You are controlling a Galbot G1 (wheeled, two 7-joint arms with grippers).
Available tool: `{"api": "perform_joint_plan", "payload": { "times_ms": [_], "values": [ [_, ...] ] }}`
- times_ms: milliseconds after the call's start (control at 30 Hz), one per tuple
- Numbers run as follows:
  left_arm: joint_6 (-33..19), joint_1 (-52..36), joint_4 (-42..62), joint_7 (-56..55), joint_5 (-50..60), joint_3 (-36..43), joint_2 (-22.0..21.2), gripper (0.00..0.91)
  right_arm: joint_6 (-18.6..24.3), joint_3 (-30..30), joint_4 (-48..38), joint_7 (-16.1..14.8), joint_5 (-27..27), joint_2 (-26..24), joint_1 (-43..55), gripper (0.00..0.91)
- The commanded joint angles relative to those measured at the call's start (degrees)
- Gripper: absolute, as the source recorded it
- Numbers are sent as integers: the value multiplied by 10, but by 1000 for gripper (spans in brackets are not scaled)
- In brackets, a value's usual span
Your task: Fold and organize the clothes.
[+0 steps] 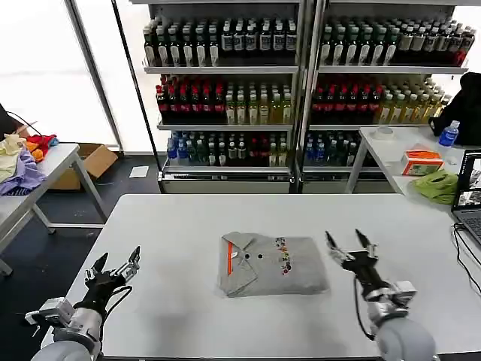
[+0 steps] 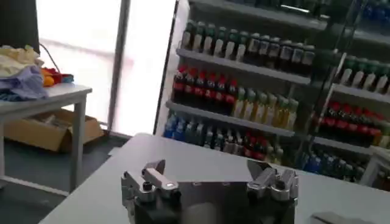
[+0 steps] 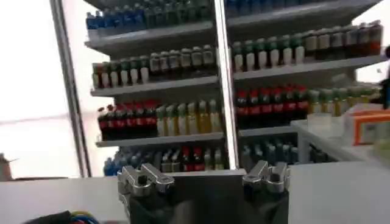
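Mid-table folded shirt (image 1: 273, 263), open tools (image 1: 118, 265) (image 1: 349, 246) flanking

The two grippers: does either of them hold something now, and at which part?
Nothing is held. The left gripper and the right gripper are both open above the table, on either side of the folded grey shirt, apart from it.

Two arms are seen, cased in silver-grey rounded shells with black wrist sections. Each ends in a gripper with slim black pointed fingers: the left gripper (image 1: 116, 265) at 7 o'clock of the head view, the right gripper (image 1: 347, 244) at 5 o'clock. Black cables are looped beside both wrists. Silver finger brackets with dark screws are fitted on black bases.
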Motion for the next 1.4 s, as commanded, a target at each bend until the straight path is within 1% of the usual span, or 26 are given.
{"api": "perform_joint_plan", "payload": {
  "times_ms": [33,133,200,300,567,700,767,800,833,900,1000,1400],
  "values": [
    [-16,17,-13,9,23,14,4,907,79,195,-44,-111,43,0,-107,907],
    [-16,15,-14,9,25,20,4,907,73,182,-44,-111,52,4,-100,907],
    [-16,16,-17,10,25,22,3,907,76,166,-41,-107,43,7,-97,907],
    [-16,18,-18,10,26,20,2,907,73,157,-35,-103,41,12,-98,907],
    [-15,26,-23,16,26,13,6,907,71,159,-30,-97,38,17,-105,907],
    [-12,26,-23,17,23,13,5,907,75,170,-37,-95,30,20,-106,907],
    [-13,27,-22,17,23,14,4,907,78,174,-37,-93,28,20,-110,907],
    [-13,26,-21,17,23,14,4,907,86,176,-34,-100,25,18,-115,907],
    [-12,26,-21,18,23,14,4,907,91,178,-27,-99,18,19,-118,907],
    [-12,26,-21,19,22,13,3,907,88,178,-20,-91,25,20,-119,907],
    [-12,23,-15,23,20,11,5,907,84,177,-16,-91,33,22,-118,907],
    [-12,24,-13,30,5,8,11,907,87,176,-8,-91,25,27,-122,907]
  ]
}}
